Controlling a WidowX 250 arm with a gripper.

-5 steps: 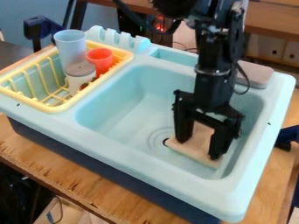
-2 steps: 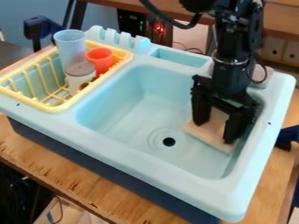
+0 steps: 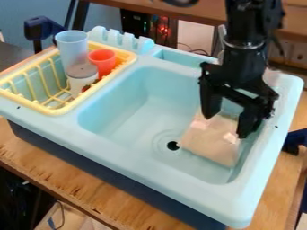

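Worktop [image 3: 78,182] carries a toy sink [image 3: 144,155]; black hand [image 3: 225,126] has just risen and backed off, fingers wide apart, nothing visibly gripped, uncovering more of the beige slab [image 3: 211,143], apparently loose in the basin [image 3: 129,105] beside the drain [image 3: 173,145].

We see the toy sink [image 3: 150,165] on the bench [image 3: 60,165], the dish rack [image 3: 53,110] at its left. In the rack, the tall cup [image 3: 73,48] stands left of the short cup [image 3: 103,63], the container [image 3: 83,81] before both. Right of the drain hole [image 3: 173,145], the slab [image 3: 208,143] lies in the basin [image 3: 129,108], below the pincer [image 3: 225,124].
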